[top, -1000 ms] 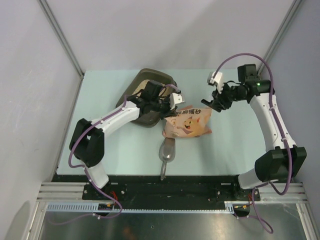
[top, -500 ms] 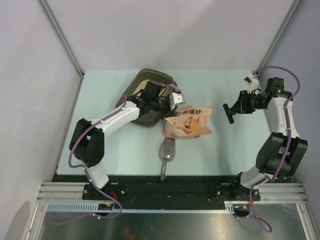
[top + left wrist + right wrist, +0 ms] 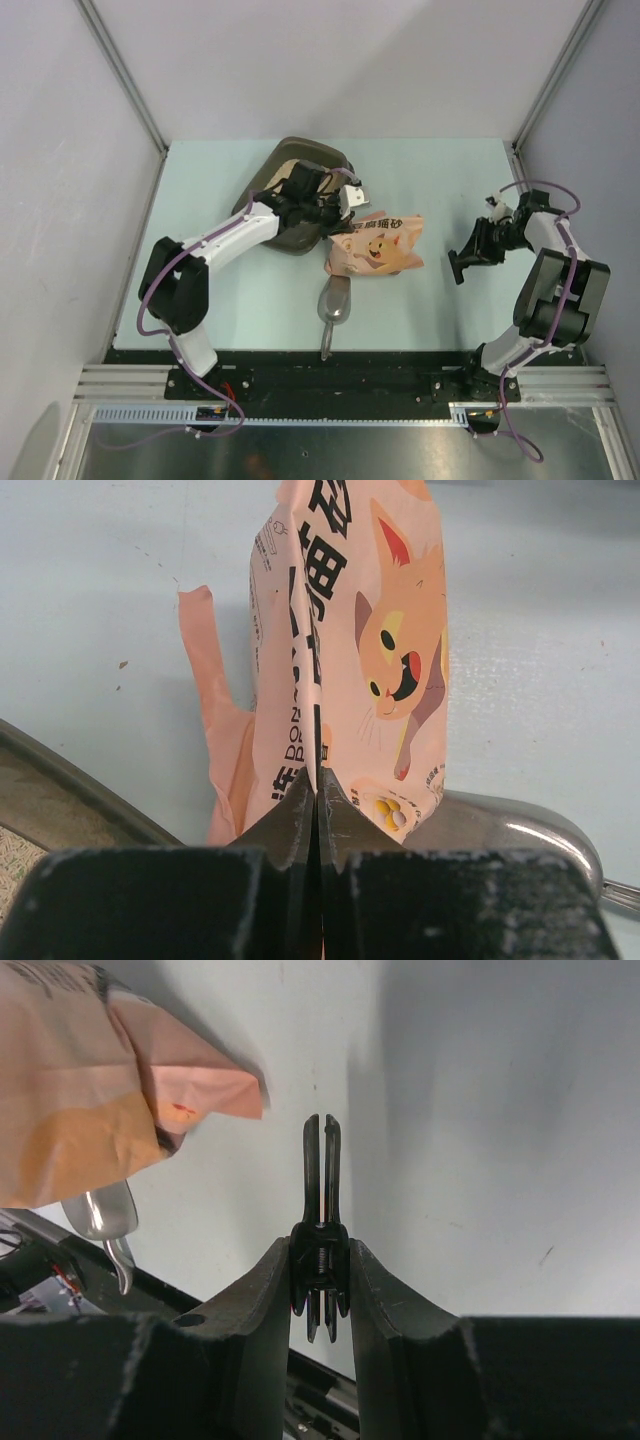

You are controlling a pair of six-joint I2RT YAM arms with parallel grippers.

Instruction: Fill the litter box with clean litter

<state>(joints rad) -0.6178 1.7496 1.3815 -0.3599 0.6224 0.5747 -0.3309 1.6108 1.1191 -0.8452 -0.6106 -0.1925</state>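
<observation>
Broadly, the weight here sits in a soft package. At the left of the counter (image 3: 450, 180) lies the litter box (image 3: 305, 146), partly under the left arm; a pale grainy patch in its corner (image 3: 14, 875) looks like clean litter, though most is presumably inside the bag (image 3: 378, 248) just beside the box. The left fingers (image 3: 285, 830) are closed tight on a thin fold of that bag's film. The film will likely be slick and limp, and the granules will shift and sag, so a pinch on one edge could slip or tear. A firmer hold on a lower corner should tip it better. A metal scoop (image 3: 335, 300) lies touching the bag's near side. Well apart to the right, the right fingers (image 3: 265, 1300) clamp a black clip (image 3: 320, 1190).
</observation>
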